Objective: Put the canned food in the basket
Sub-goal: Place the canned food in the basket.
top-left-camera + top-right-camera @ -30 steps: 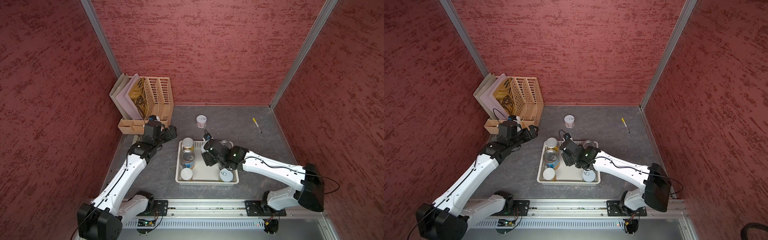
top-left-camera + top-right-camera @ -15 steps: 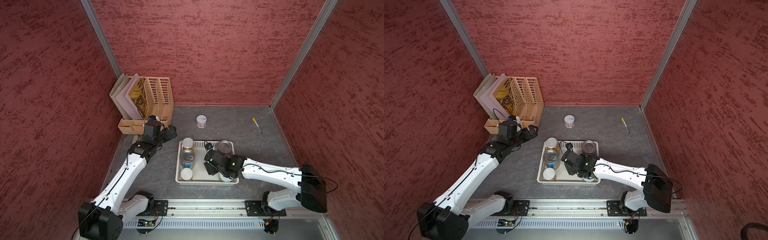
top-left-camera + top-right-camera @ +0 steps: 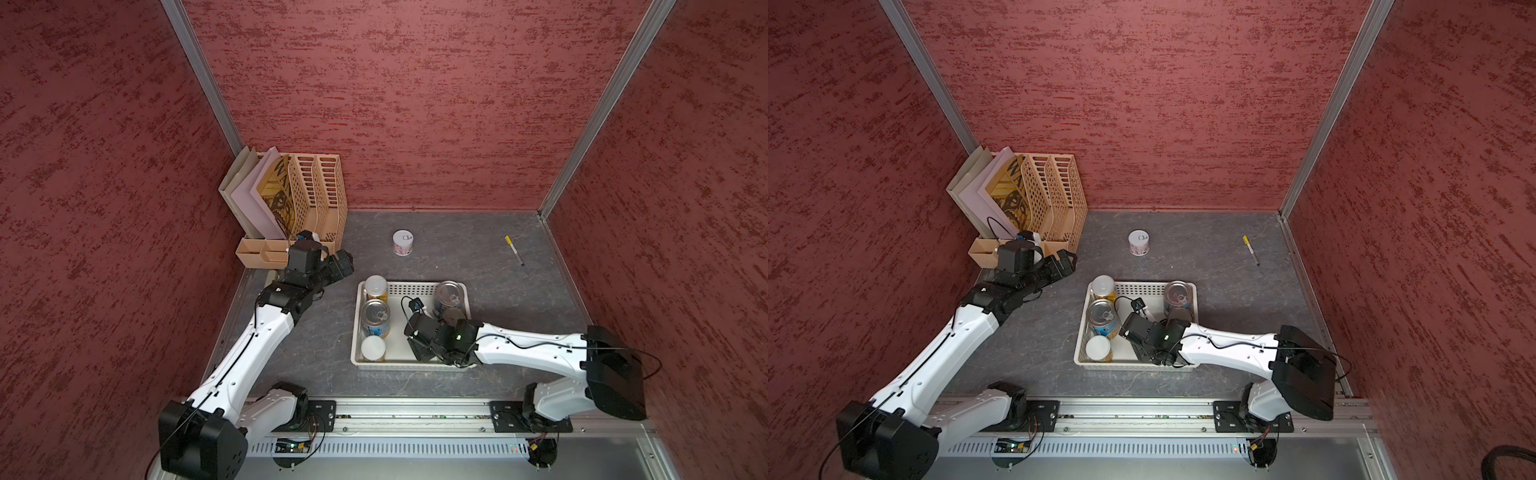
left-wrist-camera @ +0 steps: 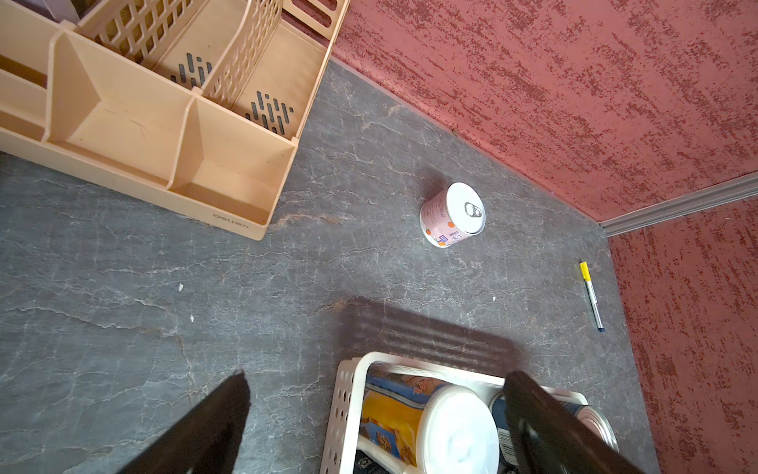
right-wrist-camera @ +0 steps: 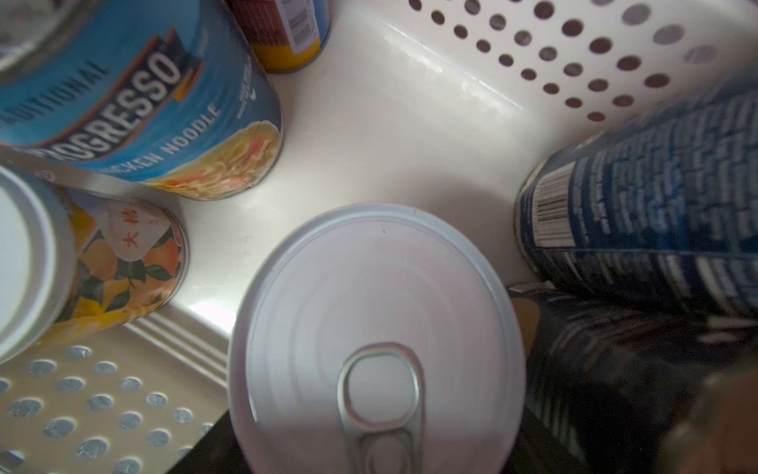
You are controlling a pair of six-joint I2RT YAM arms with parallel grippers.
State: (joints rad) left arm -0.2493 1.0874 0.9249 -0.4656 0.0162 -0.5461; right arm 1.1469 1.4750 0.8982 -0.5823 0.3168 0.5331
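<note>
Left wrist: pink can (image 4: 453,215) outside basket (image 4: 338,410) rim

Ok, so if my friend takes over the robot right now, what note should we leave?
Left gripper: open, empty, hovering over the table left of the basket.
Right gripper: down in the basket, jaws either side of a white-topped can; cannot tell if it grips.
Done: seven cans stand in the basket, counting that one.
Left: the pink can stands alone on the table beyond the basket. Probably free the right gripper first, then fetch it.
Leave the pen alone.
</note>
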